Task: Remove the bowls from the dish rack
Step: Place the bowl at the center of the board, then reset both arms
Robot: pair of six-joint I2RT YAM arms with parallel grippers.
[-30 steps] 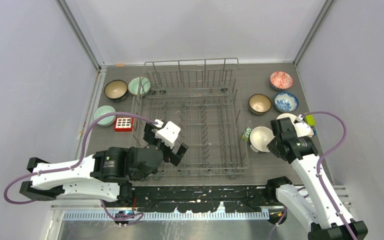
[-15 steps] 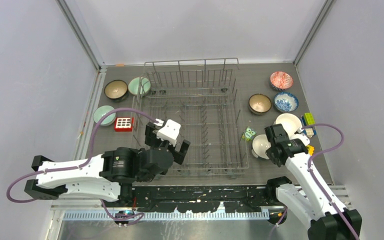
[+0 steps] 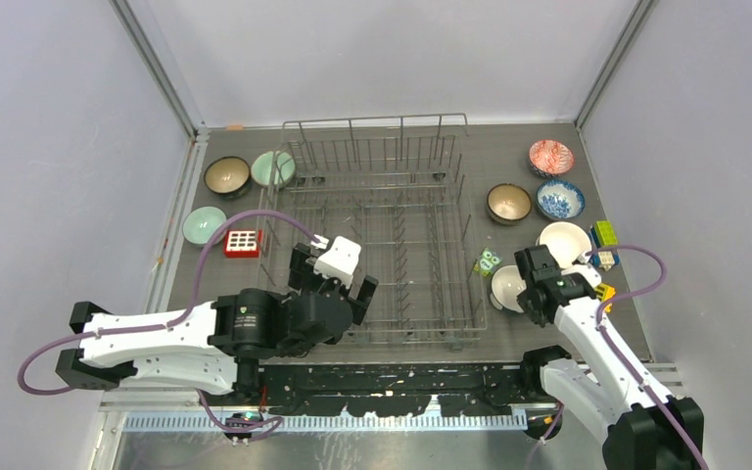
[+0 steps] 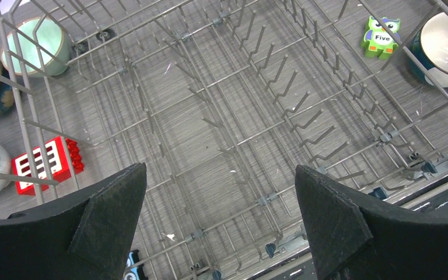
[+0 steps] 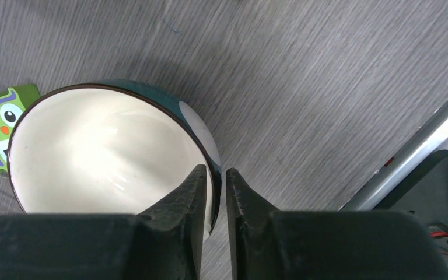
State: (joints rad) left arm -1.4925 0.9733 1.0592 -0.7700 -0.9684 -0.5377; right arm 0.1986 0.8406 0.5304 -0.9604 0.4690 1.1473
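The teal-and-white ceramic bowl (image 5: 105, 151) has been set on the grey desk (image 5: 326, 70) beside the bare grey wire dish rack (image 3: 372, 157), with the right tool (image 5: 214, 172) narrow astride its rim, grip unclear.

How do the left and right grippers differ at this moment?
The left gripper has its jaws spread wide with nothing between them. The right gripper has its jaws almost together, one either side of the teal-and-white bowl rim, though whether they pinch it is unclear. The left gripper hangs over the dish rack floor, while the right gripper is outside the rack, low over the table. Only the right one points roughly downward.
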